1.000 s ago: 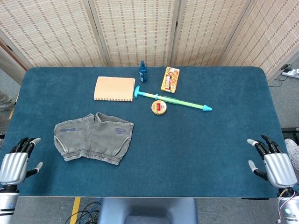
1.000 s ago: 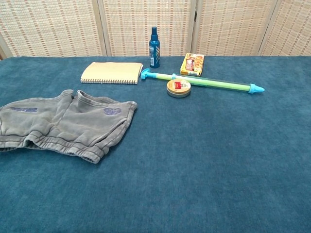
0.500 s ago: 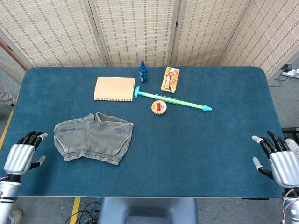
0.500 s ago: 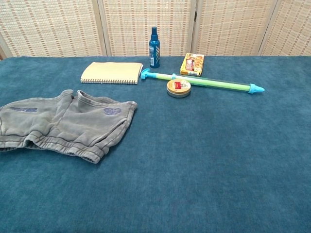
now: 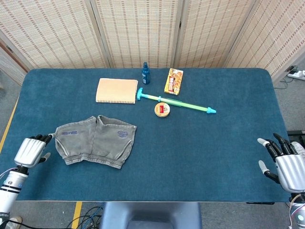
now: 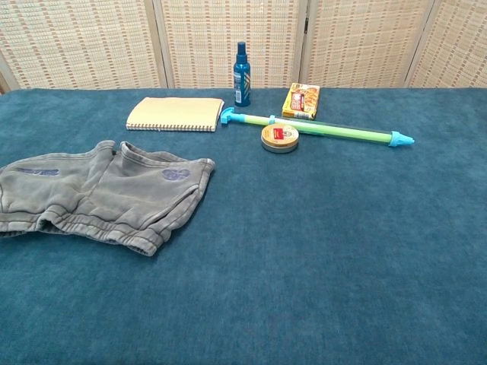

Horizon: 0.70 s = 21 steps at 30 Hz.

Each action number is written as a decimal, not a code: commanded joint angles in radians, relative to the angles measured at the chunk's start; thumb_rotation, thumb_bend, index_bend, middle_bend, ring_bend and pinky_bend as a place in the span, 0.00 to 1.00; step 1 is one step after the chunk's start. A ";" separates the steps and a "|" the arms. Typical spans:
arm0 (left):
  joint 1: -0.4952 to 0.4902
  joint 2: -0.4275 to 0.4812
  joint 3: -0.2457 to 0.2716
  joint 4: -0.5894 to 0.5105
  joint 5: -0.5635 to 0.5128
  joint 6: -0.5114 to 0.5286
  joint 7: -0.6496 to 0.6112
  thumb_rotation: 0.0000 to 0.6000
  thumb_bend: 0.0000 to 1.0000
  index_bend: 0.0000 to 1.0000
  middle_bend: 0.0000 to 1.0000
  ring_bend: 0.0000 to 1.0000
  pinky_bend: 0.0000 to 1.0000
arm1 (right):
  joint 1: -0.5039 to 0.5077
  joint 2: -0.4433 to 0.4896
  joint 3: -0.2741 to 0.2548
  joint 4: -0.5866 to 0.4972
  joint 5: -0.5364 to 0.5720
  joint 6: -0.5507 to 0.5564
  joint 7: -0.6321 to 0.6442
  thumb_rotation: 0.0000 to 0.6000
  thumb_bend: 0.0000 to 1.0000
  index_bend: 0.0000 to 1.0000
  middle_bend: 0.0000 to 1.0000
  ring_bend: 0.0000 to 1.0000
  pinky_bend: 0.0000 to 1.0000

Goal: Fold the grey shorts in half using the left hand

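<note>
The grey shorts (image 5: pixel 95 140) lie spread flat on the left half of the blue table, waistband toward the front; the chest view shows the shorts (image 6: pixel 99 194) at its left edge. My left hand (image 5: pixel 31 150) hovers just left of the shorts' left leg, fingers apart and holding nothing, with fingertips close to the cloth. My right hand (image 5: pixel 286 167) sits at the table's front right corner, fingers spread and empty. Neither hand shows in the chest view.
At the back of the table lie a tan notebook (image 5: pixel 116 90), a blue spray bottle (image 5: pixel 146 73), an orange snack box (image 5: pixel 174 81), a round tin (image 5: pixel 162 109) and a long green-and-blue pump toy (image 5: pixel 176 101). Woven screens stand behind.
My left hand has moved down and right, from the front left corner to beside the shorts' left leg. My right hand has risen slightly.
</note>
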 commanded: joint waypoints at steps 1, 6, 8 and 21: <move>-0.029 -0.062 0.026 0.127 0.026 -0.020 -0.078 1.00 0.24 0.29 0.55 0.53 0.74 | 0.001 0.000 0.000 -0.005 0.000 -0.002 -0.005 1.00 0.35 0.20 0.27 0.14 0.18; -0.046 -0.142 0.055 0.297 0.040 -0.046 -0.167 1.00 0.20 0.29 0.62 0.60 0.81 | 0.002 0.002 0.000 -0.015 0.001 -0.006 -0.017 1.00 0.36 0.20 0.27 0.14 0.18; -0.051 -0.174 0.064 0.358 0.044 -0.051 -0.202 1.00 0.17 0.29 0.64 0.62 0.83 | 0.001 0.003 0.000 -0.021 0.002 -0.006 -0.024 1.00 0.36 0.20 0.27 0.14 0.18; -0.111 -0.339 0.079 0.587 0.051 -0.061 -0.321 1.00 0.16 0.29 0.68 0.65 0.84 | -0.010 0.006 0.001 -0.043 0.011 0.002 -0.050 1.00 0.35 0.20 0.27 0.14 0.18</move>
